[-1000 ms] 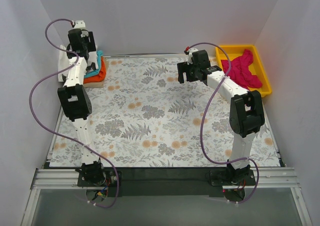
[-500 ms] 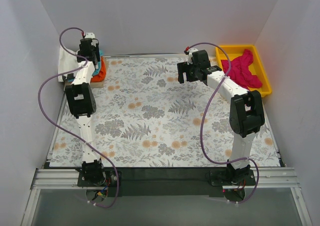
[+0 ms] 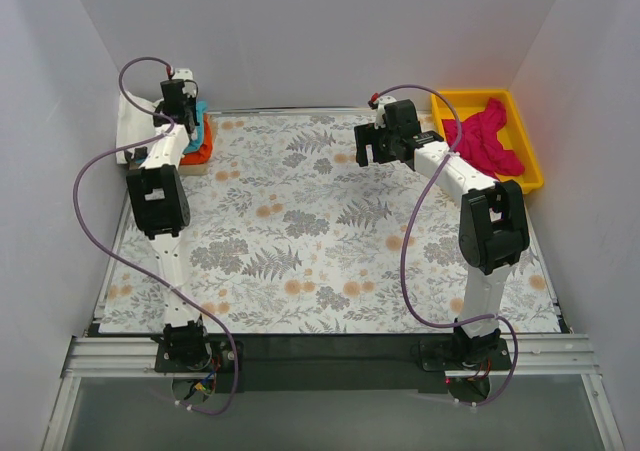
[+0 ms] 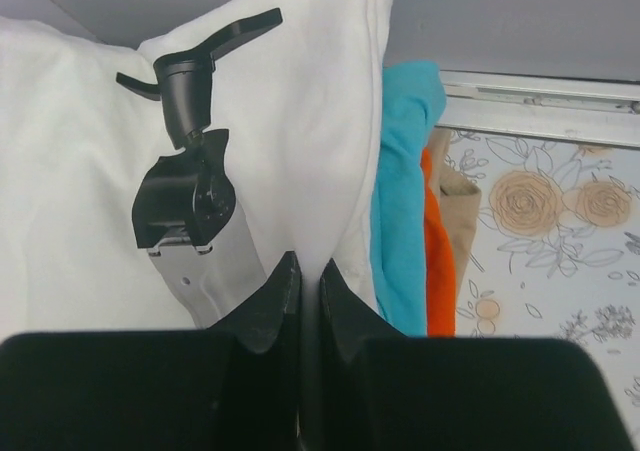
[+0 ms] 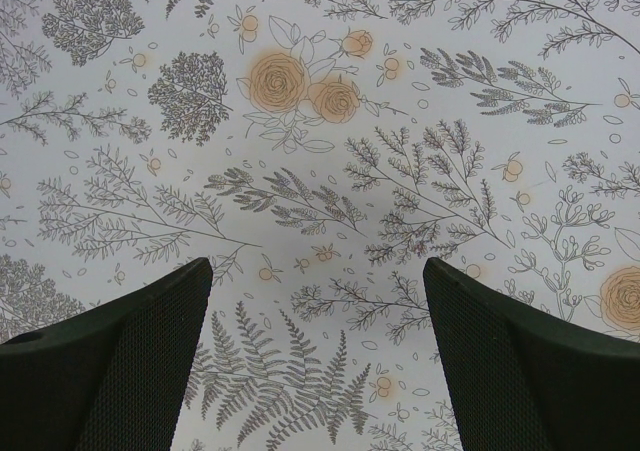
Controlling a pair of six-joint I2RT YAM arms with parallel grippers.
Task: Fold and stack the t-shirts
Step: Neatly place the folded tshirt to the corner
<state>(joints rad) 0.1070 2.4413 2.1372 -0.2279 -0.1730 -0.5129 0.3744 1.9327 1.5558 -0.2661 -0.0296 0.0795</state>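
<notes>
**Left jaws close at the stack**

Left gripper, narrowed to a sliver, sits at the cream-white tee, beside the teal tee and orange tee; whether it grips cloth is unclear. Right gripper gapes empty over the table cloth. The magenta-pink tee lies in the yellow bin.

1. I had the middle of the tabletop open for passing.
2. Beneath my wide-spread right claw lay only flat cloth.
3. The t-shirt stack and left wall crowded the far-left corner.
4. The yellow bin blocked the far-right corner.
</notes>
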